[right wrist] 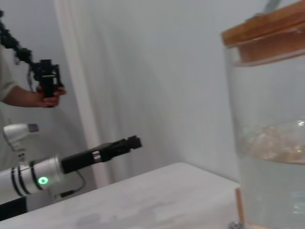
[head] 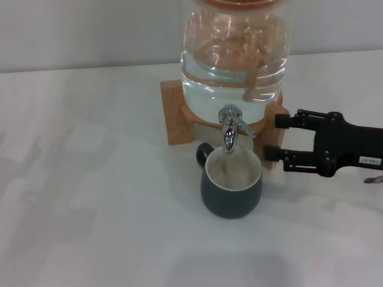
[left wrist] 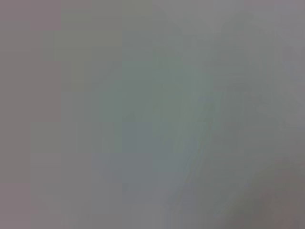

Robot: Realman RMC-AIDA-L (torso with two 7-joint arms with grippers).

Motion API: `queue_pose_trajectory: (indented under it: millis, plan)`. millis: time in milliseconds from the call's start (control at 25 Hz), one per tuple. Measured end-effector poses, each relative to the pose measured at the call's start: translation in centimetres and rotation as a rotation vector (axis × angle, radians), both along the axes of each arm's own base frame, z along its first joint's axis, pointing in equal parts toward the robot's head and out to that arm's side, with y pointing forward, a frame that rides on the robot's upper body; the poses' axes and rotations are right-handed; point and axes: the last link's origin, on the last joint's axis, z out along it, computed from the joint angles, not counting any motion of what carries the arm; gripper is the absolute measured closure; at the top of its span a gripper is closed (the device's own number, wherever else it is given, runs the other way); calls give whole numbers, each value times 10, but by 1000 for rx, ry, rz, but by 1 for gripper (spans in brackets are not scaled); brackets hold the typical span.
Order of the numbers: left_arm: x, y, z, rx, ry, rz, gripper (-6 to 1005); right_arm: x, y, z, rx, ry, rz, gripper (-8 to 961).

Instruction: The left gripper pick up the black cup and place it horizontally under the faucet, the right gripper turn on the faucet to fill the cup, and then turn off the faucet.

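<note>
- Cup [head: 231, 188]: stands upright on the white table [head: 90, 179], directly under the faucet [head: 229, 128], its cream inside facing up. Its small handle points back and to the left, toward the wooden stand [head: 177, 119].
- Faucet: chrome spout points down over the cup's mouth; its thin lever sticks out toward the right gripper [head: 270, 136]. It is fitted low on the glass jar [head: 234, 60], which holds clear water and sits on the stand.
- Right gripper: reaches in from the right, just beside the faucet and the stand. Its two long fingers [head: 293, 119] are apart, one above the other in the head view, holding nothing.
- Left gripper [right wrist: 135, 142]: seen only far off in the right wrist view, held above the table's far side, well away from the cup. Whether its fingers are apart or together cannot be told.
- Left wrist view shows only a blank grey blur.
</note>
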Motion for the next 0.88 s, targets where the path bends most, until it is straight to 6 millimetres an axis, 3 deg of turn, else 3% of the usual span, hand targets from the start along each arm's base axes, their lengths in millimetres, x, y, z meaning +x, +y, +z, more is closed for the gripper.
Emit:
queue_pose_trajectory:
  millis: [680,880]
  plan:
    - [-4,5,11,54,21,22,167,-6,-33,3,154,-102,-89,190]
    - [-3,6,12,53,23,20,167,-20,-40,-11,168,-124,-86,190]
